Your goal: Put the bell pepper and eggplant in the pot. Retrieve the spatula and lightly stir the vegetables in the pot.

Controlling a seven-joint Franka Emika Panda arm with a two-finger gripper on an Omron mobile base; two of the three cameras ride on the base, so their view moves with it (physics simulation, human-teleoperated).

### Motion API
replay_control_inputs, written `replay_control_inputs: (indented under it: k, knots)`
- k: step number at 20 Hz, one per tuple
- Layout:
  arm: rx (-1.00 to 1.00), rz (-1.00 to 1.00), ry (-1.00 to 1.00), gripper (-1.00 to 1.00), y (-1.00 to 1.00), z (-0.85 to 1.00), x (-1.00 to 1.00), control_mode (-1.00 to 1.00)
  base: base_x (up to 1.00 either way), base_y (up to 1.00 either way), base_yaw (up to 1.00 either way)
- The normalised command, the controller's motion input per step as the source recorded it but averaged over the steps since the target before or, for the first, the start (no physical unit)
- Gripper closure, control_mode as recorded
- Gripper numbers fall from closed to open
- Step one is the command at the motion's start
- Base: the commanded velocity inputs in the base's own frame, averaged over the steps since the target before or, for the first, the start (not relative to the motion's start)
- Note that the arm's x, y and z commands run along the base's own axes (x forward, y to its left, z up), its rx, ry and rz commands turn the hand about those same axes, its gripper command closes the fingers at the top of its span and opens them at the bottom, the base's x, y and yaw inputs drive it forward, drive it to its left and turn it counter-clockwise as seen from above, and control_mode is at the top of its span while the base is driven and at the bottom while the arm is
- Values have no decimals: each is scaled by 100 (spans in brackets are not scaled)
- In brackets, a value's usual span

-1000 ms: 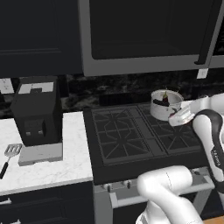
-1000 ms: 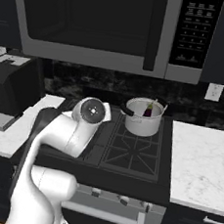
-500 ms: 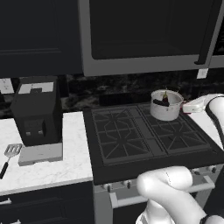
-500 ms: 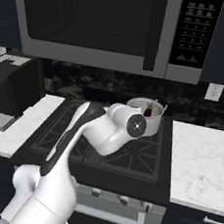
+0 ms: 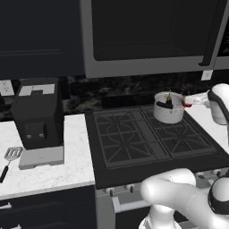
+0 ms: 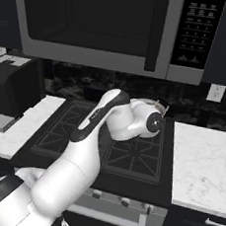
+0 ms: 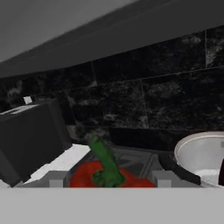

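Note:
The silver pot point(image 5: 169, 112) stands on the stove's back right burner, with the dark purple eggplant point(image 5: 164, 105) lying inside it. My gripper point(image 5: 190, 101) hovers just right of the pot's rim at rim height, shut on the red bell pepper point(image 5: 186, 105). In the hand view the bell pepper point(image 7: 85, 176), green stem up, sits between my gripper point(image 7: 109, 180) fingertips, and the pot point(image 7: 201, 154) is close at the right. The spatula point(image 5: 10, 157) lies on the white counter at the far left. My arm hides most of the pot point(image 6: 156, 104) in the right base view.
A black coffee machine point(image 5: 37, 113) stands on the left counter point(image 5: 67, 165) beside the black stove point(image 5: 147, 143). A microwave point(image 6: 110, 25) hangs over the stove. White counter point(image 6: 204, 160) lies right of the stove. Dark tiled wall point(image 7: 144, 100) runs behind.
My arm has swung to the right over the stove, with the bell pepper still in the gripper beside the pot. The pot and eggplant have stayed put.

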Motion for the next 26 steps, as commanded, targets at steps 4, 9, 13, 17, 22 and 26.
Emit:
replay_control_inputs:
  k: [4,9,13,17,22,26]
  knots:
    - [3,0,-2,100,-11,-11,51,-100,0,0,0]
    - [0,0,-1,100,-1,-21,71,-100,0,0,0]
    - [0,-1,0,100,-8,-19,77,-100,0,0,0]
    - [0,-4,0,100,-16,-22,63,-100,0,0,0]
    - [-1,-10,0,100,-18,-28,33,-100,0,0,0]
    - [-1,-10,0,100,-13,-19,31,-100,0,0,0]
